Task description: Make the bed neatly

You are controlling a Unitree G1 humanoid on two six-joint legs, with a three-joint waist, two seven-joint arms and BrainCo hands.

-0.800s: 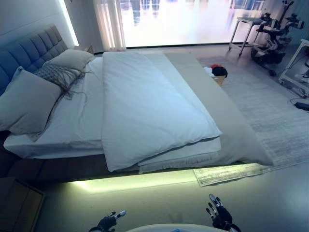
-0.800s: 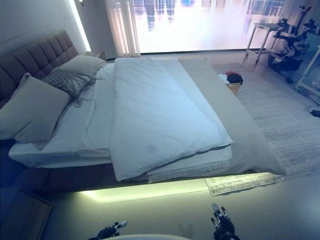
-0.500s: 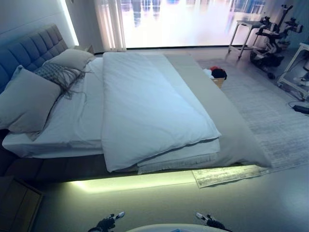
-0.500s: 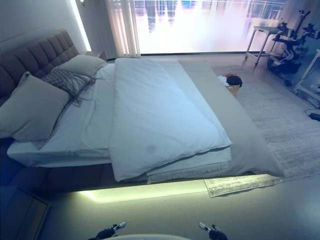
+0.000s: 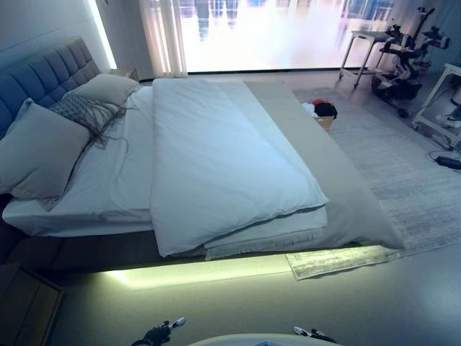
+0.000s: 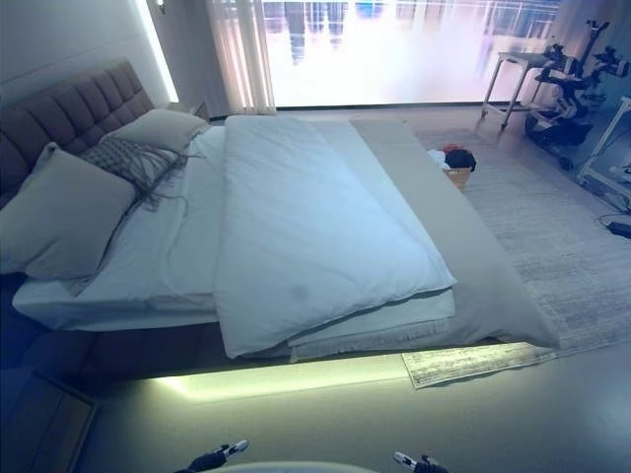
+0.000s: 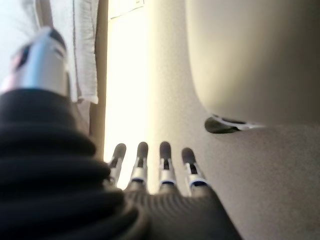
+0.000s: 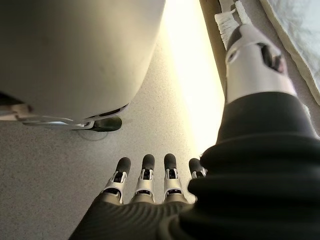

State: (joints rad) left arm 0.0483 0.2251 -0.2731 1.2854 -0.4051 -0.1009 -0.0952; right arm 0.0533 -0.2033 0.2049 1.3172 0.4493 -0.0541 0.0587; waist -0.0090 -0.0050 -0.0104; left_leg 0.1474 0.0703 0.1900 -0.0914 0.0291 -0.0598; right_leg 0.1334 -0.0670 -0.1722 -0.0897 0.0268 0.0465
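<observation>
The bed (image 5: pixel 108 180) stands ahead with a white duvet (image 5: pixel 216 166) folded along its middle, its near corner hanging over the side. A grey cover (image 5: pixel 338 187) lies along the right side. Two pillows (image 5: pixel 39 155) and a fringed throw (image 5: pixel 83 112) lie at the grey headboard (image 5: pixel 36 76) on the left. My left hand (image 5: pixel 160 331) and right hand (image 5: pixel 310 334) hang low at the bottom edge, well short of the bed. In the wrist views the left hand (image 7: pixel 150 167) and right hand (image 8: pixel 145 182) have straight fingers over the floor and hold nothing.
A pale rug (image 5: pixel 403 173) lies right of the bed, its corner (image 5: pixel 324 261) by the lit bed base. A basket of clothes (image 5: pixel 322 112) sits on it. A table (image 5: pixel 364 43) and equipment (image 5: pixel 407 61) stand at the far right. A wooden nightstand (image 5: pixel 21 303) is at lower left.
My right hand has dropped lower, now only just showing at the bottom edge. The left hand has barely moved. The bed is unchanged.
</observation>
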